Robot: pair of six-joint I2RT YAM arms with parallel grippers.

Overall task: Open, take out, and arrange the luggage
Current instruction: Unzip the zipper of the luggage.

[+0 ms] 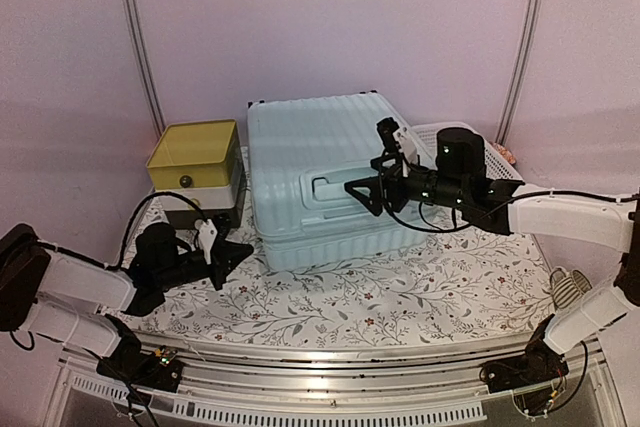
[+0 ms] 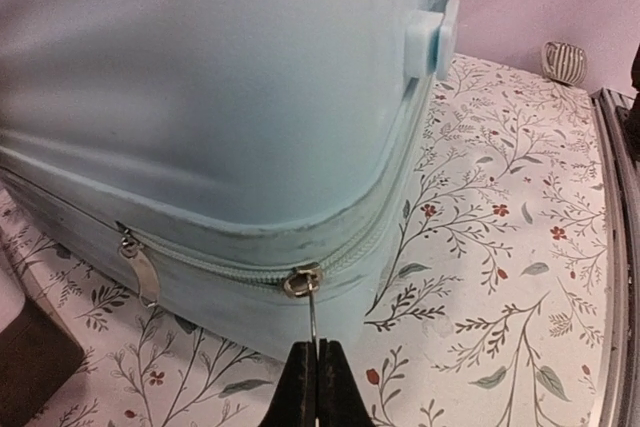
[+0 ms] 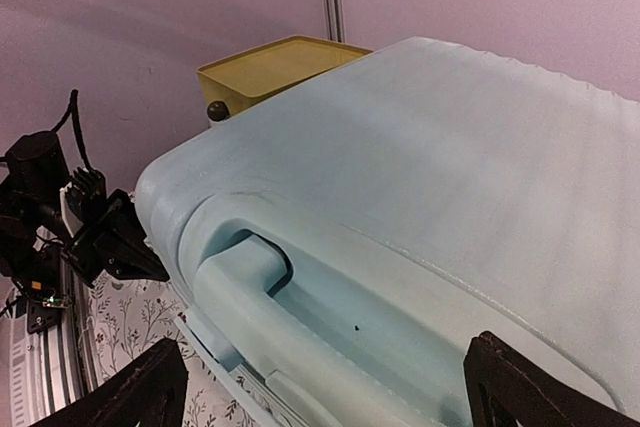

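Observation:
The pale mint-blue luggage (image 1: 320,147) lies flat and closed on the floral cloth. My left gripper (image 1: 235,252) is at its front left corner. In the left wrist view that gripper (image 2: 317,347) is shut on the thin metal zipper pull (image 2: 313,312), which hangs from the slider (image 2: 302,280) on the corner seam. A second pull tab (image 2: 140,269) hangs further left. My right gripper (image 1: 365,192) hovers open over the moulded handle (image 1: 330,187). In the right wrist view its fingers (image 3: 150,392) straddle the handle (image 3: 280,307) without touching it.
A yellow-topped drawer box (image 1: 195,162) stands against the luggage's left side. A white lattice basket (image 1: 485,152) sits behind the right arm. A striped item (image 1: 570,287) lies at the cloth's right edge. Metal rails run along the near edge.

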